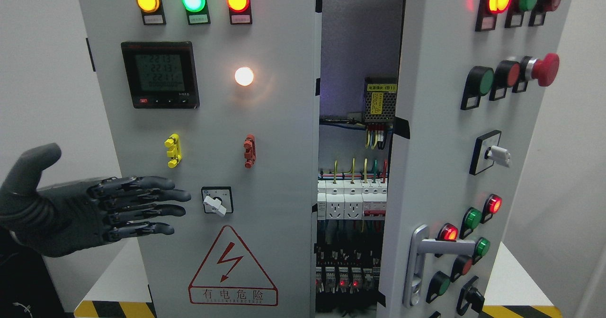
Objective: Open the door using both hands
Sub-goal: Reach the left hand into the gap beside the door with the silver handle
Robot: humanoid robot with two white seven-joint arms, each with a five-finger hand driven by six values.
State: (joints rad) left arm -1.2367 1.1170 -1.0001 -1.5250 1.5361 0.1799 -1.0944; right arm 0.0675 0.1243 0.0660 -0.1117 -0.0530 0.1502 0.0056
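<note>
A grey electrical cabinet fills the view. Its right door (440,133) stands swung open toward me, with a silver lever handle (433,254) low on it. The left door (265,119) is flat and closed-looking, with lamps, a meter and a rotary switch (217,201). Between them the cabinet's inside (352,204) shows wiring, sockets and breakers. My left hand (142,207), black, is at the lower left in front of the left door's left edge, fingers stretched out flat and thumb raised, holding nothing. My right hand is out of view.
The left door carries a red lightning warning triangle (232,266). The right door has several push buttons and a red emergency stop (544,69). The cabinet stands on a white surface with yellow-black edge tape (113,308). White walls stand on both sides.
</note>
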